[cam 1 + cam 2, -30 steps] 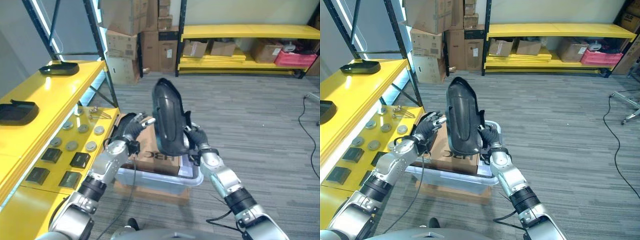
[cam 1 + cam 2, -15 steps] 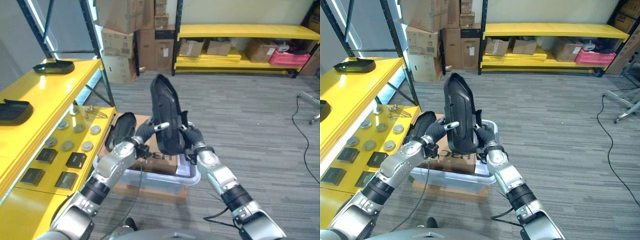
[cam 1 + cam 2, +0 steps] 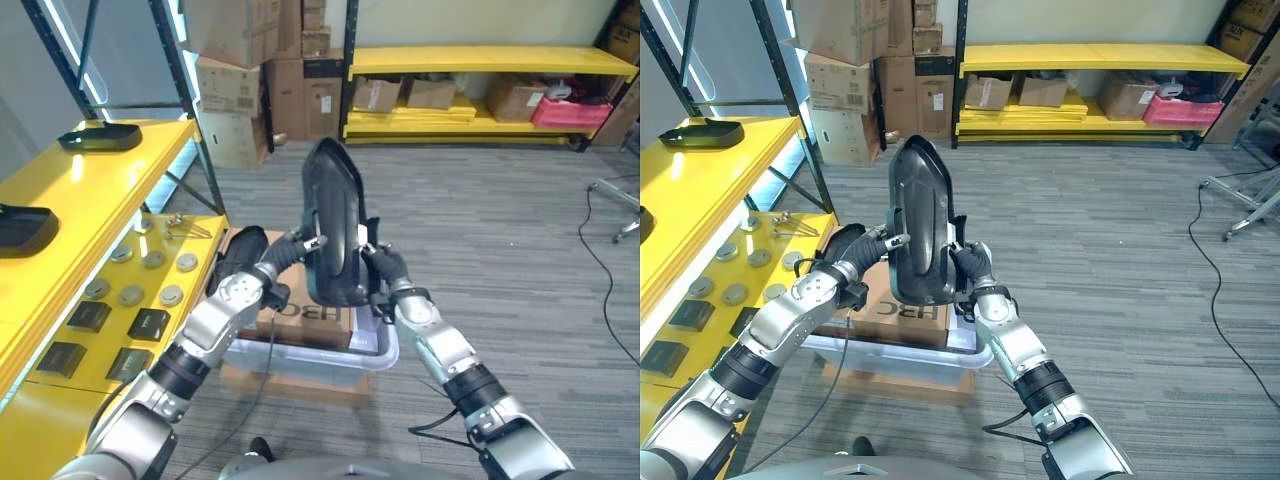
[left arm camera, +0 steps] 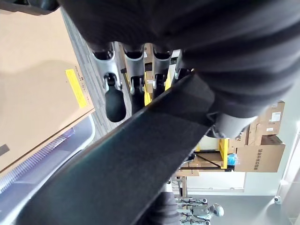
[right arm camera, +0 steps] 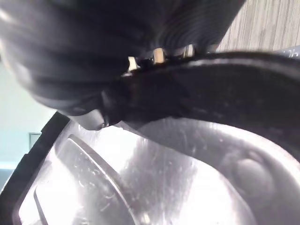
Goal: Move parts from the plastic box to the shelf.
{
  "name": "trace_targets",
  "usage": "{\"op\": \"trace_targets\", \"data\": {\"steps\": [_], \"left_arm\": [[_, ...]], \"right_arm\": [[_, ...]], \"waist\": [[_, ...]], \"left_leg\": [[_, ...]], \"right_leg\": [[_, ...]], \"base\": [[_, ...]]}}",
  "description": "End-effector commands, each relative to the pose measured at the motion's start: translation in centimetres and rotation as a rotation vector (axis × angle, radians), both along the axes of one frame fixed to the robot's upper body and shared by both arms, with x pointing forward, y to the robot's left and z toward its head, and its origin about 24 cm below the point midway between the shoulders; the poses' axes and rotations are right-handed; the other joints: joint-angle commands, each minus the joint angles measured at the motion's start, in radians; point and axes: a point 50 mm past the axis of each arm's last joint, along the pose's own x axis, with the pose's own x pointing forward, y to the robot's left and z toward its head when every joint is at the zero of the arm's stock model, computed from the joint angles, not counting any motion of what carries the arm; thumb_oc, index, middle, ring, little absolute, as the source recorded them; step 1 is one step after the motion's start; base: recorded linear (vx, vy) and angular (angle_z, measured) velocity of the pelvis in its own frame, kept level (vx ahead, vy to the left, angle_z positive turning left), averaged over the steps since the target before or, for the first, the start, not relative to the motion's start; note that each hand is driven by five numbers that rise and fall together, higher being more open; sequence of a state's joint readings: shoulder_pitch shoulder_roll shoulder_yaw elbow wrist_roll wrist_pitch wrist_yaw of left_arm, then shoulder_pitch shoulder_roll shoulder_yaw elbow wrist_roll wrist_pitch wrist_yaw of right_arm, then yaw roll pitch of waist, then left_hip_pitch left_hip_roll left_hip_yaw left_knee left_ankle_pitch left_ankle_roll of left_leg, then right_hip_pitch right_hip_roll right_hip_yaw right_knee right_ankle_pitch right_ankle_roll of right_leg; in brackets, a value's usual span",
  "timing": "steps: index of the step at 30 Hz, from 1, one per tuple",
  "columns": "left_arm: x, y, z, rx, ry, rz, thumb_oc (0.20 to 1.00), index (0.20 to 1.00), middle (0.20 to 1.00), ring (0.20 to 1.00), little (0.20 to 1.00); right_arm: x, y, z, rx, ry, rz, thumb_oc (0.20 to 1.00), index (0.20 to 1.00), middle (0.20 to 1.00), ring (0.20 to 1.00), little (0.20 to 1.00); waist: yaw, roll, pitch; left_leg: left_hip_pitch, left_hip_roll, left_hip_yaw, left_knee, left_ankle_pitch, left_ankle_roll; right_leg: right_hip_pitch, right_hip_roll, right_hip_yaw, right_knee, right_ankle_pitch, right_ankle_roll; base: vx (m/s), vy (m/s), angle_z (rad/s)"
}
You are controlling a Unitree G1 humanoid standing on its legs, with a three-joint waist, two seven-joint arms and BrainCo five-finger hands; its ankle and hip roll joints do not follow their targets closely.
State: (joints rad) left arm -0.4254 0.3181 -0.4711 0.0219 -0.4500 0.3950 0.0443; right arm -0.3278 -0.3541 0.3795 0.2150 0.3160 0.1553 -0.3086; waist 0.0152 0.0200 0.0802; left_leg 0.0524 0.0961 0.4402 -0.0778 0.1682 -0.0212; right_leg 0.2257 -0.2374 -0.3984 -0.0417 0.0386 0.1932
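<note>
While both arms reach forward, the left hand (image 3: 862, 252) and right hand (image 3: 973, 266) curl their fingers round a long, glossy black part (image 3: 918, 225) (curved, shell-like), held upright above the clear plastic box (image 3: 902, 352) beside the yellow shelf (image 3: 700, 185).

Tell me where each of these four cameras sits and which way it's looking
Left eye view: head camera, looking down at the black part held upright over the plastic box; both arms show.
Right eye view: same head, slightly shifted; shares the part, left robot hand, right robot hand and yellow shelf.
Left wrist view: on the left wrist, along its fingers against the part.
Right wrist view: on the right wrist, pressed close to the part's glossy surface.
</note>
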Motion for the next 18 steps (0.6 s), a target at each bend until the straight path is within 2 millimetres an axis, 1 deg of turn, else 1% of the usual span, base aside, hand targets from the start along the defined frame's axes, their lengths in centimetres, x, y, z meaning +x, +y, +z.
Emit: {"op": "trace_targets", "data": {"steps": [1, 12, 13, 14, 18], "left_arm": [[0.34, -4.78, 3.75, -0.111, -0.114, -0.159, 0.200, 0.200, 0.200, 0.200, 0.200], [0.51, -4.86, 3.69, -0.124, -0.131, -0.111, 0.200, 0.200, 0.200, 0.200, 0.200], [0.56, -4.79, 3.72, -0.126, -0.134, -0.102, 0.200, 0.200, 0.200, 0.200, 0.200], [0.62, -4.70, 3.78, -0.132, -0.136, -0.090, 0.200, 0.200, 0.200, 0.200, 0.200], [0.89, -4.23, 3.99, -0.143, -0.151, -0.058, 0.200, 0.200, 0.200, 0.200, 0.200]], "right_arm": [[2.05, 3.49, 5.31, 0.096, -0.192, 0.102, 0.200, 0.200, 0.200, 0.200, 0.200], [2.19, 4.02, 5.62, 0.132, -0.192, 0.104, 0.200, 0.200, 0.200, 0.200, 0.200], [2.20, 4.03, 5.66, 0.139, -0.189, 0.107, 0.545, 0.545, 0.545, 0.545, 0.545], [2.21, 4.03, 5.68, 0.143, -0.185, 0.106, 1.000, 1.000, 1.000, 1.000, 1.000], [2.20, 4.00, 5.61, 0.157, -0.173, 0.095, 1.000, 1.000, 1.000, 1.000, 1.000]], "waist": [[0.029, 0.014, -0.015], [0.031, 0.012, -0.013], [0.032, 0.011, -0.014], [0.032, 0.011, -0.014], [0.034, 0.010, -0.015]], "left_leg": [[0.090, 0.024, -0.047, 0.075, -0.183, -0.039], [0.095, 0.027, -0.047, 0.067, -0.176, -0.043], [0.094, 0.027, -0.048, 0.068, -0.176, -0.043], [0.094, 0.027, -0.049, 0.067, -0.176, -0.044], [0.095, 0.026, -0.051, 0.062, -0.175, -0.044]], "right_leg": [[-0.058, 0.026, -0.050, 0.042, -0.048, -0.001], [-0.054, 0.028, -0.053, 0.037, -0.045, -0.002], [-0.054, 0.028, -0.054, 0.036, -0.044, -0.002], [-0.053, 0.028, -0.054, 0.035, -0.044, -0.002], [-0.052, 0.028, -0.055, 0.033, -0.043, -0.001]], "base": [[0.00, 0.000, 0.00], [0.00, 0.000, 0.00], [0.00, 0.000, 0.00], [0.00, 0.000, 0.00], [0.00, 0.000, 0.00]]}}
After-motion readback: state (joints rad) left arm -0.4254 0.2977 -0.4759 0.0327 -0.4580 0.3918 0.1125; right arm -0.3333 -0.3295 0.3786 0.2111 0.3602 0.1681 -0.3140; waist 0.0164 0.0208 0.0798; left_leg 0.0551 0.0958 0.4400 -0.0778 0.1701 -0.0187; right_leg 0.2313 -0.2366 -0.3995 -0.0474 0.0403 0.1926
